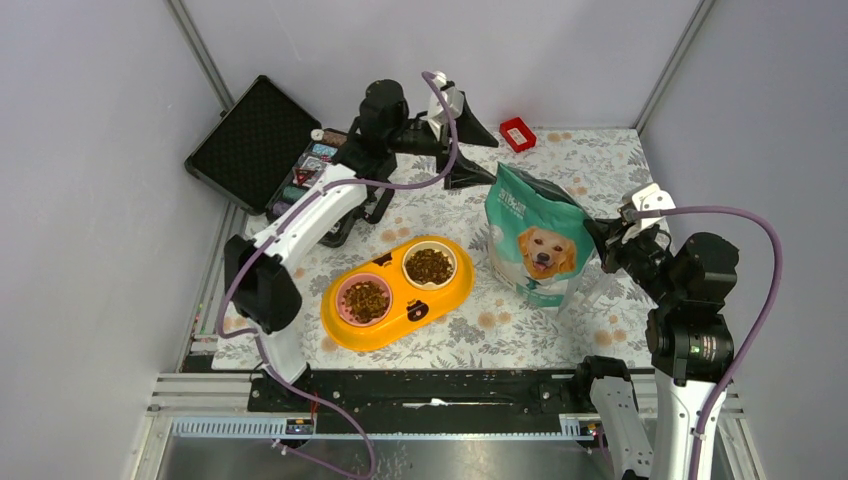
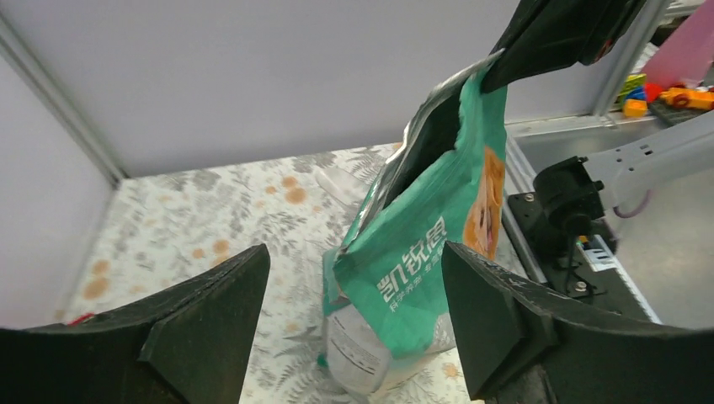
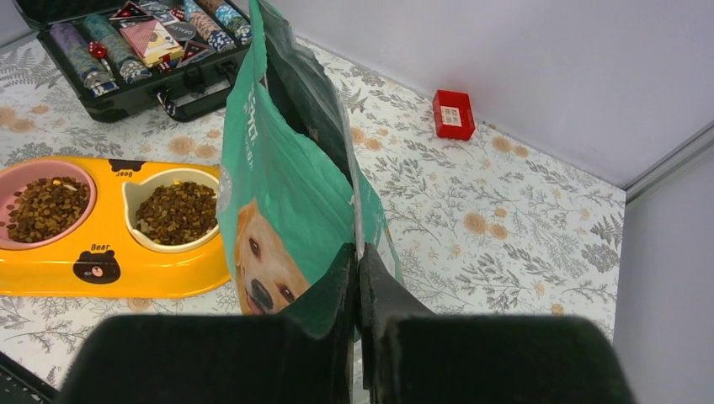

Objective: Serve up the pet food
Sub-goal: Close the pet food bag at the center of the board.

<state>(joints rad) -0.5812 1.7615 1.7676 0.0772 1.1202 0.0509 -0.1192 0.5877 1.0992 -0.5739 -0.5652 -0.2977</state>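
Right wrist: crinkled teal pouch (image 3: 286, 194), pebbly kibble (image 3: 177, 212)

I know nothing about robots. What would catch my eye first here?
A teal pouch printed with a golden retriever stands right of centre, its top edge pinched by the right gripper. Left of it sits a bright orange feeder, both bowls full of brown kibble. The left gripper hangs open beyond them.

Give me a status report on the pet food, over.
Left gripper open beside pouch. Right gripper shut on pouch top. Kibble in feeder, both bowls. Nothing blocking.
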